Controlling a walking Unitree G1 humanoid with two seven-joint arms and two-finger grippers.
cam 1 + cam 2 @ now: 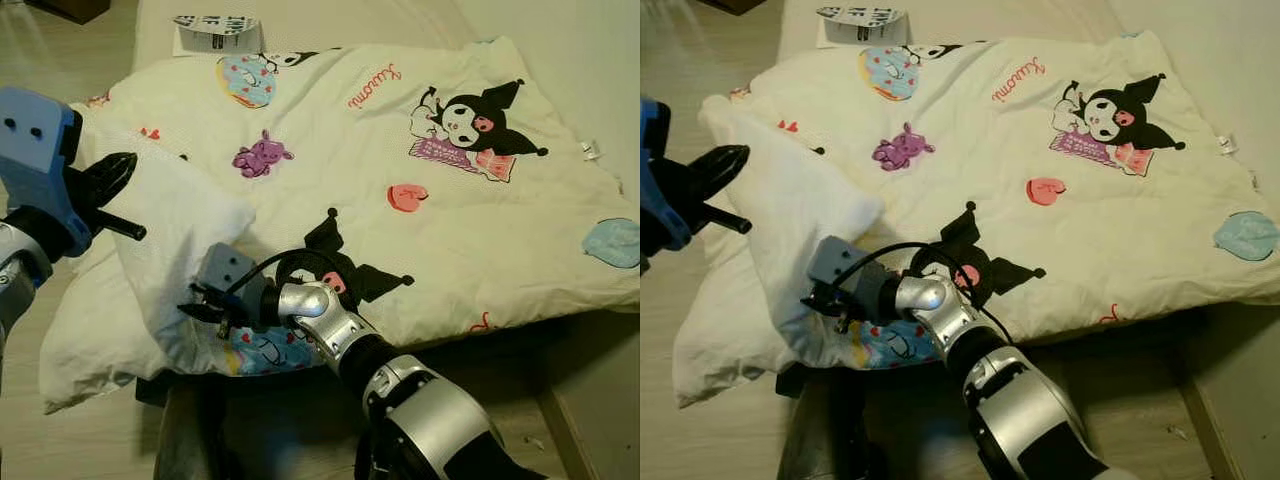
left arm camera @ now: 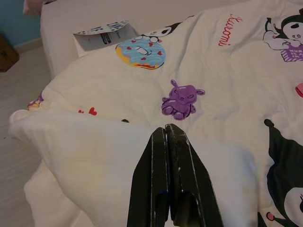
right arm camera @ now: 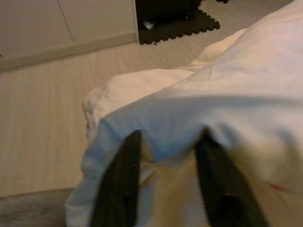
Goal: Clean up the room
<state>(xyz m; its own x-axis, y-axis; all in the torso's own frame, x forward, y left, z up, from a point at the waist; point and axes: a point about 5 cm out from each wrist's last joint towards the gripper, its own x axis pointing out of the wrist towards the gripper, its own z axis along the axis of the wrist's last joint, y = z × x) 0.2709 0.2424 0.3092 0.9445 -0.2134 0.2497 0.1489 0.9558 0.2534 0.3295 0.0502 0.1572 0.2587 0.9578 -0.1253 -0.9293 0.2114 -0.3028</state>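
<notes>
Straightening the quilt (image 1: pixel 420 190) on the bed (image 1: pixel 330 20).
Right gripper (image 1: pixel 205 303) jaws stand apart around the folded edge; left gripper (image 1: pixel 118 170) jaws are closed, empty. Clamp first, then pull flat.

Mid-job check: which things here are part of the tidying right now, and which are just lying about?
In the job:
quilt, its corner folded over
right pincer, open around the quilt's near edge
left pincer, shut, at the folded corner

Lying about:
booklet on the bed beyond the quilt
black mat on the floor
</notes>
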